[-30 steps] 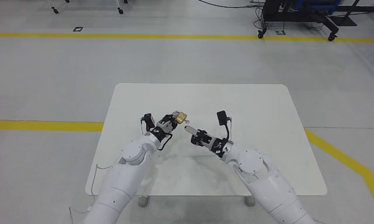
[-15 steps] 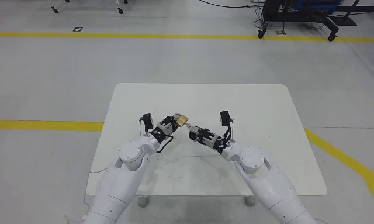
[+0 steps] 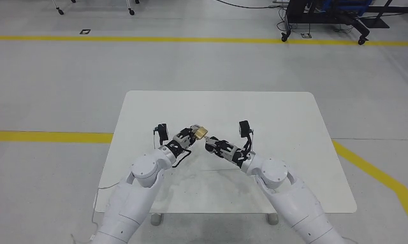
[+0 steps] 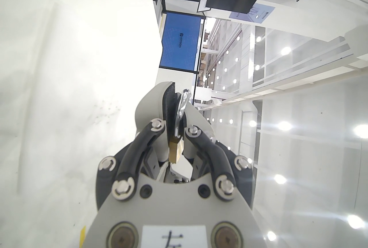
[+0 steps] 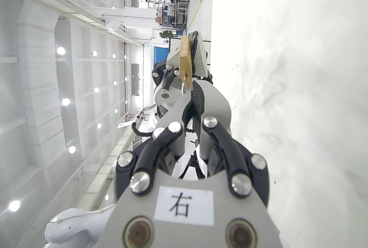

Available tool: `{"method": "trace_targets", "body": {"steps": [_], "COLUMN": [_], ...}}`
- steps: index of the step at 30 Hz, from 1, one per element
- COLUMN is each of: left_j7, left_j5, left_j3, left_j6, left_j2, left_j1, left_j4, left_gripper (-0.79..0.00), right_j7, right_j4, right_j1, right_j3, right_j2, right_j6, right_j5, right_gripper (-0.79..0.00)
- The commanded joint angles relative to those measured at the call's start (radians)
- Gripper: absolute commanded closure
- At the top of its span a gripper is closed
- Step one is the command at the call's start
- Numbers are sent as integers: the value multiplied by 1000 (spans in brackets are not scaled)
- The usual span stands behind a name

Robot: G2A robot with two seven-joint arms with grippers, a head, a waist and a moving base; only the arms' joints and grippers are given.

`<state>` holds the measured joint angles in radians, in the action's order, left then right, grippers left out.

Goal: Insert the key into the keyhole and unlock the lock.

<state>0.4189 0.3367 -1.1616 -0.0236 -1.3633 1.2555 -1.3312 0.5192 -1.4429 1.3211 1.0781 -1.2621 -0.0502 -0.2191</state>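
Both grippers meet above the table (image 3: 280,116), around its middle and a little toward the far edge. The left gripper (image 4: 179,101) is closed on the lock (image 4: 176,151), pinching it between its fingers. The right gripper (image 5: 192,90) comes in from the right with its fingers closed on the key (image 5: 184,84). A short silver stub shows past the pads and touches the lock's brass end face. How far the blade has entered the keyhole cannot be told.

The step in hand looks like gripping the key again to turn it. To do it well, the right arm should line its wrist up with the keyhole's axis before turning. So little key protrudes that any tilt would likely jam it against the brass. The turn should be slow and even, with the left arm holding firm against it. If the key stops early, a slight back-off and a small wiggle would serve better than more force. Extra force could slide the lock in the left fingers or twist the key in the right pads. Turning should wait until the blade is fully seated. Then the right wrist rolls about the key's axis while the left resists.
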Motion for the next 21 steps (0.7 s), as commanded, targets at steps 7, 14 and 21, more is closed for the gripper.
{"method": "trace_targets", "body": {"steps": [7,14,21], "left_j7": [2,56,119], "left_j5": [80,169,286], "left_j3": [-17,-34,-59], "left_j6": [-20,-66,-148], "left_j2": [-2,-2,-1], "left_j1": [13,-6,-18], "left_j4": [-10,27,48], "left_gripper": [0,0,0], "right_j7": [22,34,36], "right_j4": [-9,-49,-94], "right_j1": [3,38,68], "right_j3": [4,30,41], "right_j2": [1,6,9], "right_j6": [-11,-119,-237], "right_j5": [-13,-21,-23], "right_gripper": [0,0,0]}}
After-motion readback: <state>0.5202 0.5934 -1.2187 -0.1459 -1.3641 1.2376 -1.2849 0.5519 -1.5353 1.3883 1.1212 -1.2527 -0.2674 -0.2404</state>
